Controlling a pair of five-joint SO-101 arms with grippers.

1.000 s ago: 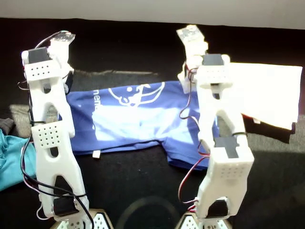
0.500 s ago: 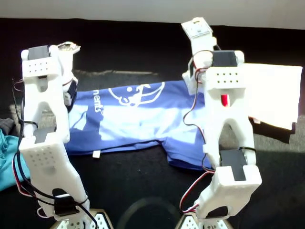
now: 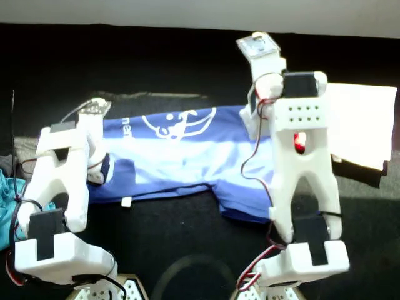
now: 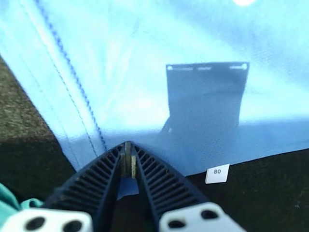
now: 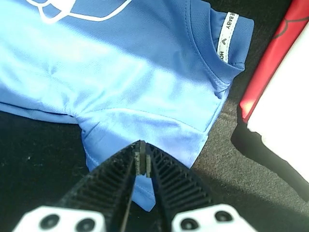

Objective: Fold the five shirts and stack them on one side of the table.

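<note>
now left end effector (image 4: 128, 162) is shut over the blue shirt and right end effector (image 5: 141, 157) is raised clear of it (image 3: 181, 156).

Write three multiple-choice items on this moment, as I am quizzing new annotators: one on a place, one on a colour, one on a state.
1. In the high view, the teal garment lies: A) at the left edge; B) on top of the spread shirt; C) at the right edge.
2. The spread shirt is: A) red; B) blue; C) green.
3. The right hand is: A) wide open; B) shut on the spread shirt's sleeve; C) raised clear of all cloth.

Key:
1 A, teal cloth peeks in at that edge.
2 B, it is blue with a white print.
3 C, it is above the sleeve.
</note>
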